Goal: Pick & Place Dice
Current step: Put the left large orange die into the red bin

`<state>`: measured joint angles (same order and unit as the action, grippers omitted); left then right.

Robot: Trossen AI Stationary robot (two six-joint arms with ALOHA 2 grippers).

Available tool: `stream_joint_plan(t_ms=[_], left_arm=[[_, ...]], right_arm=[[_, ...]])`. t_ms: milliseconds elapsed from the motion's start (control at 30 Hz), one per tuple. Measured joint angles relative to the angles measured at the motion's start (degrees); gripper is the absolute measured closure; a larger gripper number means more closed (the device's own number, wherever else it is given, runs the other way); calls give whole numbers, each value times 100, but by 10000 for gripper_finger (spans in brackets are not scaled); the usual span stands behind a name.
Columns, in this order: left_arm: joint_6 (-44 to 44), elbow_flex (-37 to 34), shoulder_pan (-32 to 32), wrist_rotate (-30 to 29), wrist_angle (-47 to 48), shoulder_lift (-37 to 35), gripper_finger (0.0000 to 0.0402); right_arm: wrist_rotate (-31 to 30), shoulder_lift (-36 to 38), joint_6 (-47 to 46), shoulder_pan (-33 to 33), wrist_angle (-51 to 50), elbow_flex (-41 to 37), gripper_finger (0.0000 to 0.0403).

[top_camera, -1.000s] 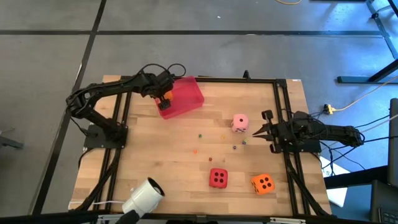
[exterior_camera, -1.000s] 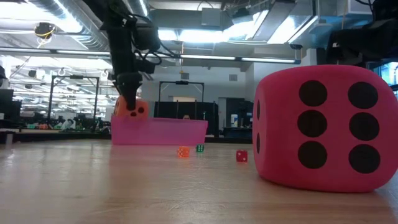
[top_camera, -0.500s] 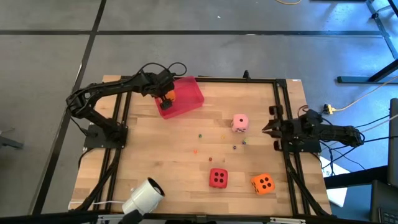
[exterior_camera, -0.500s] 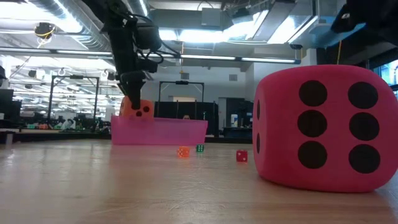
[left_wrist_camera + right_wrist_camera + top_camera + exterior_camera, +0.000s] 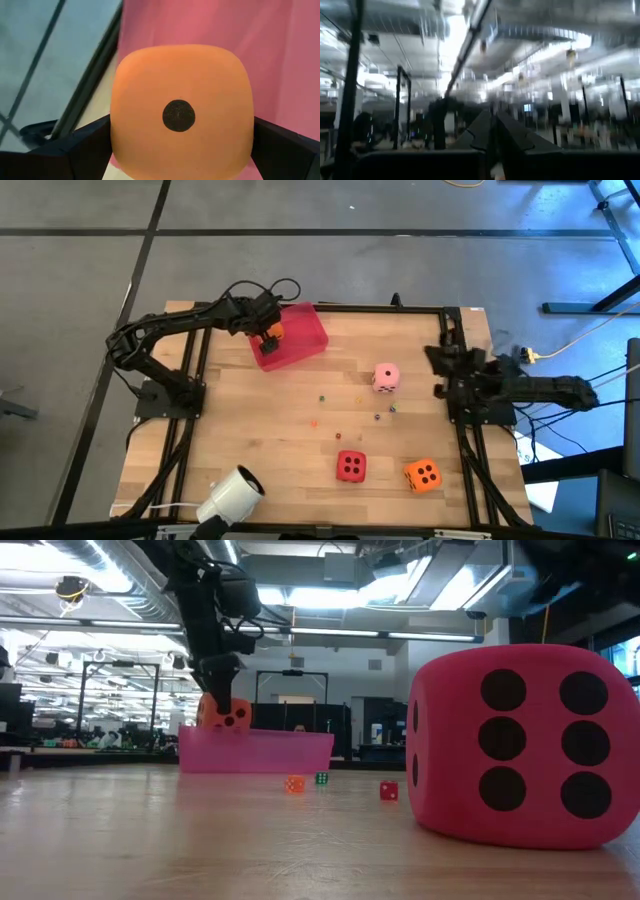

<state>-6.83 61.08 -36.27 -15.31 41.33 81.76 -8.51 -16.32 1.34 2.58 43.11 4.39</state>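
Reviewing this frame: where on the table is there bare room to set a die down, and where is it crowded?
Bare wood runs from the pink tray down to the white camera, left of the small beads. The right half is crowded: pink die, red die, orange die. The left gripper holds an orange die over the tray.

High view: overhead, straight down, whole table [image 5: 250, 470] and both arms in frame.
Low view: tabletop height, level across table into room; red die [image 5: 522, 744] very near lens, fills right side.
Left wrist view: close on orange die [image 5: 180, 110] over pink tray [image 5: 280, 65]; same die and tray in high and low views.
Right wrist view: faces level into room.
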Motion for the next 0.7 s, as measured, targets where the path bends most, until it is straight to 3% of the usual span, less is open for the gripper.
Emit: stream_joint_plan(t_ms=[133, 267, 533, 700], left_arm=[[15, 0, 0, -30, -5, -2, 2], [12, 0, 0, 6, 11, -55, 2], [-220, 0, 17, 367, 81, -79, 2], [-284, 0, 22, 753, 85, -79, 2]], right_arm=[[-90, -1310, -518, 64, 55, 376, 374], [-92, -2985, -947, 178, -2, 1252, 374], [-124, -6089, -587, 574, -1332, 3623, 374], [319, -7655, -450, 852, -1512, 4868, 388]])
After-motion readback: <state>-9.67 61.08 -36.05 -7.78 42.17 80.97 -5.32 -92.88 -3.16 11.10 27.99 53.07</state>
